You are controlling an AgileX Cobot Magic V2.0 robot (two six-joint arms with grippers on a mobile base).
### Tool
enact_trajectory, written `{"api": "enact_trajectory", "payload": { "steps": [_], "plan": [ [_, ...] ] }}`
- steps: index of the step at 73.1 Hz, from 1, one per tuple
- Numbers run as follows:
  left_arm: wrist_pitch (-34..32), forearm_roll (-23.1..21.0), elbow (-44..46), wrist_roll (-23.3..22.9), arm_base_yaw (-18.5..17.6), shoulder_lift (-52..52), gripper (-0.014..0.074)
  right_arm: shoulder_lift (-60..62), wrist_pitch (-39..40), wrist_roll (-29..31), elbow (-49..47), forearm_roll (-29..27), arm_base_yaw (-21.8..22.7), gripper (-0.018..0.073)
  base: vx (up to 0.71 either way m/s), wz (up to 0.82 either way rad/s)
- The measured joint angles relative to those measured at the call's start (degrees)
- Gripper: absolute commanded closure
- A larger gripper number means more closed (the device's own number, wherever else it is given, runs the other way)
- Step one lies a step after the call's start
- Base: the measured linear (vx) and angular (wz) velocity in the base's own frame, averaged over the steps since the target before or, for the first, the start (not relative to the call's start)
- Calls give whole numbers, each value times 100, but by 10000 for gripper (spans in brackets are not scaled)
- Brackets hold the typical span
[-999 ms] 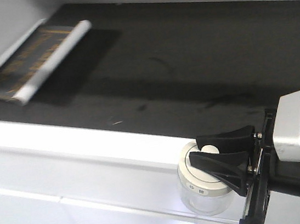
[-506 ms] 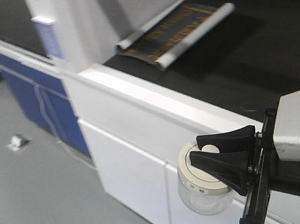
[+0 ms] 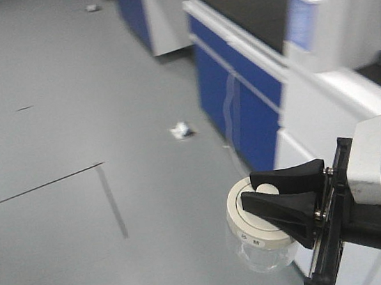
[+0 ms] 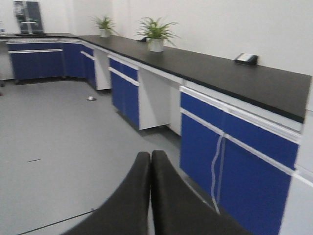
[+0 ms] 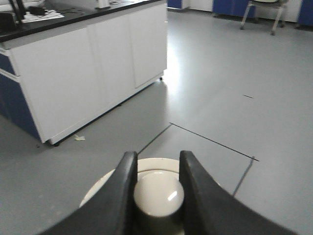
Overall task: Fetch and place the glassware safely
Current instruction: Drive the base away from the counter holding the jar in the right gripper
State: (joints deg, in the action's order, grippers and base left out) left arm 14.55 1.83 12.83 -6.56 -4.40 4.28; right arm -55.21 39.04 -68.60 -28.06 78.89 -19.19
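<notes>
Right gripper (image 3: 255,189) has its jaws clamped on the knob (image 5: 159,193) of the off-white lid (image 3: 248,220). The glass jar (image 3: 265,253) hangs from that grip, in the air above the grey floor (image 3: 68,116), near the blue cabinets (image 3: 241,100). Over to the left gripper (image 4: 150,154): jaws pressed together, nothing between them, facing a long black tabletop (image 4: 220,73) with potted plants (image 4: 155,34).

Grey floor (image 3: 65,96), blue cabinets (image 4: 244,166), black countertop (image 4: 234,78).

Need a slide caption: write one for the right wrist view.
Right hand grips the jar's lid knob above grey floor, white cabinets beyond.
</notes>
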Motion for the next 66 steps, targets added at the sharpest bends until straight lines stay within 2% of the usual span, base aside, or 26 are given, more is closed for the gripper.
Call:
{"api": "enact_trajectory", "payload": {
  "steps": [13, 25, 66],
  "plan": [
    [0, 0, 0, 0, 0, 0, 603, 0, 11, 0, 0, 0, 0, 560, 2, 92],
    [0, 0, 0, 0, 0, 0, 603, 0, 17, 2, 0, 0, 0, 560, 5, 57],
    [0, 0, 0, 0, 0, 0, 603, 0, 21, 2, 0, 0, 0, 560, 17, 13]
  ]
}}
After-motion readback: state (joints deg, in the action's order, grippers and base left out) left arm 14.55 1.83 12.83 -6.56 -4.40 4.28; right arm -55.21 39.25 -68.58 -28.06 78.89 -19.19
